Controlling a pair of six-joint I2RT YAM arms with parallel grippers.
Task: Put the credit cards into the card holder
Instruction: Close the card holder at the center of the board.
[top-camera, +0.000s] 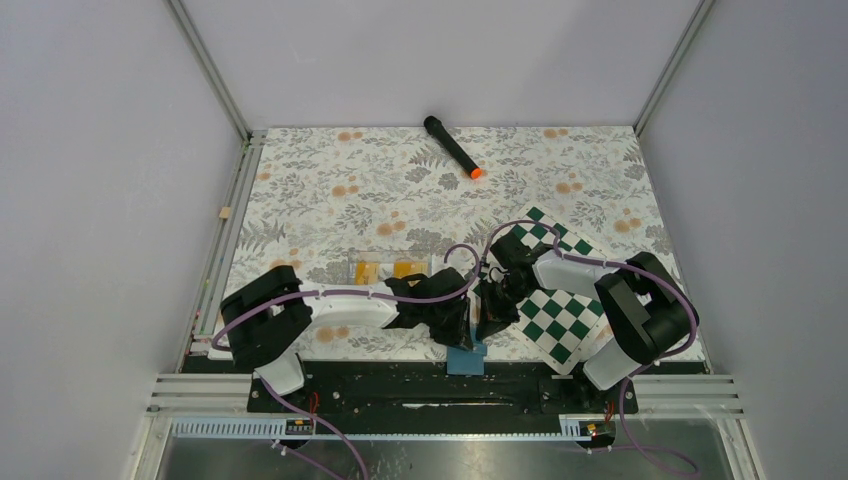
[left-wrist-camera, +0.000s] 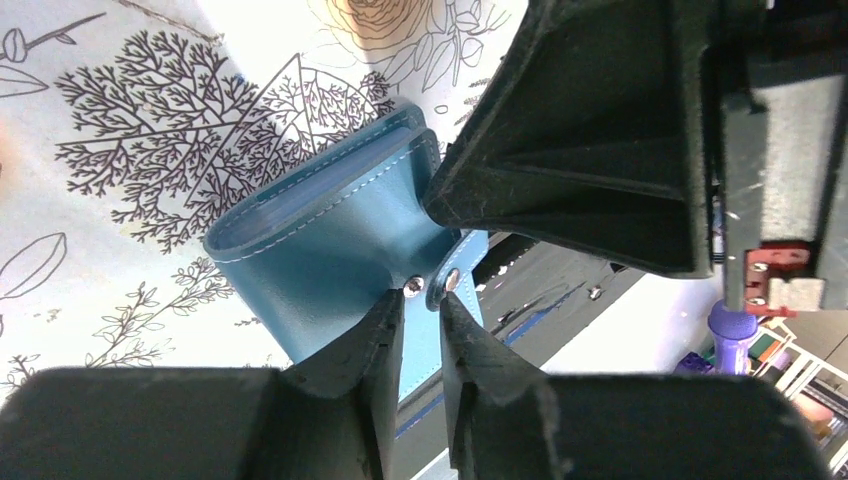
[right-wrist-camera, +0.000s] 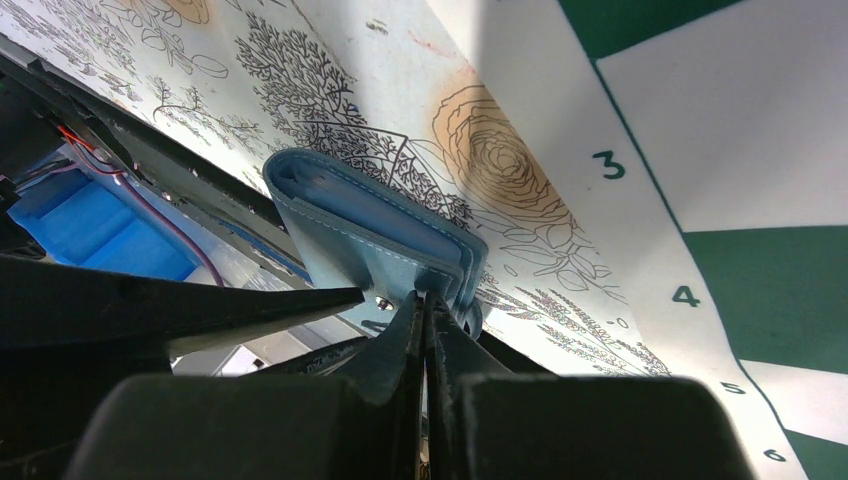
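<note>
The blue card holder (top-camera: 465, 360) lies folded at the table's front edge, between my two grippers. In the left wrist view the card holder (left-wrist-camera: 320, 230) is held up off the floral cloth. My left gripper (left-wrist-camera: 425, 295) is slightly open at its snap tab, with a thin gap between the fingers. My right gripper (right-wrist-camera: 425, 300) is shut tight on the edge of the card holder (right-wrist-camera: 370, 225). In the top view my left gripper (top-camera: 460, 325) and my right gripper (top-camera: 490, 322) nearly touch. Two orange-yellow credit cards (top-camera: 368, 271) (top-camera: 405, 268) lie on the cloth, behind the left arm.
A green-and-white chessboard (top-camera: 555, 320) lies under the right arm at the right. A black microphone with an orange end (top-camera: 452, 146) lies at the back. The black base rail (top-camera: 400, 385) runs just in front of the card holder.
</note>
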